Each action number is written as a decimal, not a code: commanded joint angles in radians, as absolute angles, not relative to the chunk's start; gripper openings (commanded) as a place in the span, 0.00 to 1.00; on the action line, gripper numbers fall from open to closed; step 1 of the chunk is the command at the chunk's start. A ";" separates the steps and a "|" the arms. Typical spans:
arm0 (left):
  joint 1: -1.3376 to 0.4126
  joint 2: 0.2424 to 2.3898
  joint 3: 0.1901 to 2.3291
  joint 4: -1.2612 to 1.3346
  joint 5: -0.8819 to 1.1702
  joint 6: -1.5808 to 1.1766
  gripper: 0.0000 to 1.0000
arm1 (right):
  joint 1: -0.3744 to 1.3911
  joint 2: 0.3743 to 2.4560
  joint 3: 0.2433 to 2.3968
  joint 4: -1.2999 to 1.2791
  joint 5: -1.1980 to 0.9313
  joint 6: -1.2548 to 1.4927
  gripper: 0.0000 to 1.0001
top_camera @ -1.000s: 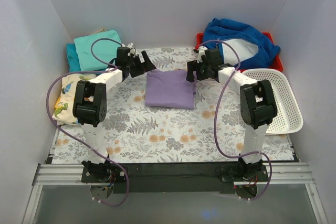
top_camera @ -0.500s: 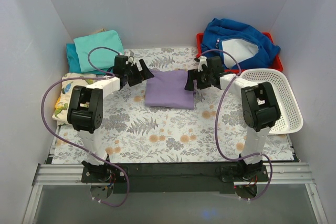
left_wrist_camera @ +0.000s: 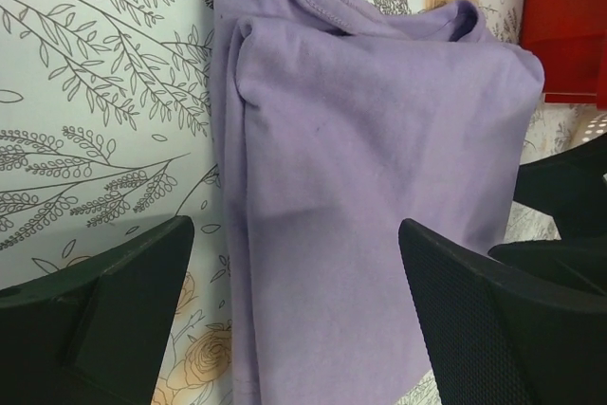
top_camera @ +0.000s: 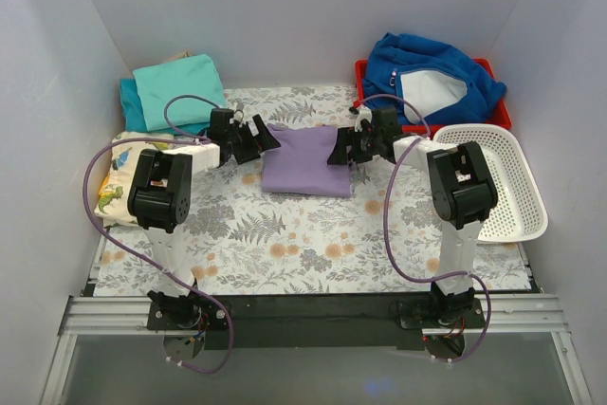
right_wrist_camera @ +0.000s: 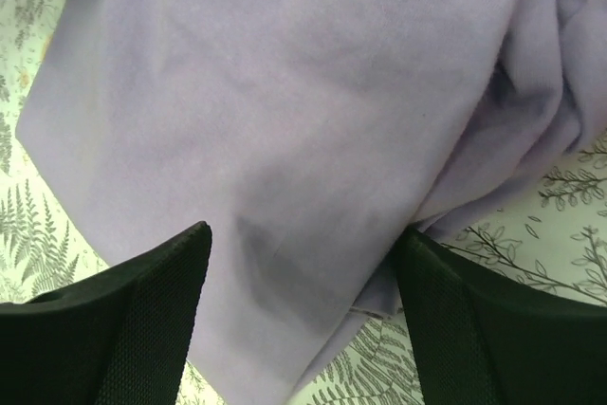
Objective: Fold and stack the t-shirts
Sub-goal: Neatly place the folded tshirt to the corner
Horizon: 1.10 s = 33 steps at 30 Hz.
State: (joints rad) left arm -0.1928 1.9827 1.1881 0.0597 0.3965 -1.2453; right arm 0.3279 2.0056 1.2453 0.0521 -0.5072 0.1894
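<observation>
A lavender-purple t-shirt [top_camera: 305,160] lies folded into a rectangle in the middle of the floral mat; it fills the left wrist view [left_wrist_camera: 379,187] and the right wrist view [right_wrist_camera: 285,111]. My left gripper [top_camera: 264,138] is open at the shirt's far left corner, its fingers [left_wrist_camera: 104,310] straddling the left edge. My right gripper [top_camera: 343,153] is open at the shirt's right edge, its fingers [right_wrist_camera: 114,320] spread over the cloth. A turquoise t-shirt [top_camera: 178,87] lies folded on a darker teal one [top_camera: 129,103] at the far left.
A royal-blue fleece jacket [top_camera: 432,78] fills a red bin [top_camera: 501,113] at the far right. A white mesh basket [top_camera: 507,182] stands by the right arm. A printed cloth [top_camera: 119,177] lies left of the left arm. White walls close three sides.
Both grippers have come down and inward to the purple shirt's side edges. The shirt has not moved.
</observation>
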 commanded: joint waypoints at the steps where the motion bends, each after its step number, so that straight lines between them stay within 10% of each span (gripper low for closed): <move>1: -0.193 1.974 1.141 0.069 0.417 -1.261 0.89 | 0.333 2.039 1.220 0.084 -0.600 0.225 0.81; 6: -0.209 1.910 1.048 0.083 0.405 -1.292 0.89 | 0.336 2.022 1.119 0.132 -0.693 0.256 0.51; 16: -0.316 1.655 0.723 0.120 0.333 -1.368 0.89 | 0.341 1.893 0.919 0.141 -0.699 0.213 0.29; 19: -0.348 1.594 0.657 0.120 0.322 -1.400 0.89 | 0.342 1.844 0.868 0.140 -0.699 0.203 0.37; 23: -0.356 1.526 0.641 0.078 0.263 -1.399 0.89 | 0.339 1.764 0.839 0.135 -0.666 0.186 0.74; 33: -0.353 1.422 0.745 -0.138 -0.060 -1.319 0.98 | 0.341 1.549 0.884 0.029 -0.430 0.135 0.83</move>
State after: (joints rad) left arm -0.3553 1.4467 0.6922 -0.0517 0.0990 -1.3621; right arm 0.3416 1.6093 0.8600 0.0547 -0.5247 0.1673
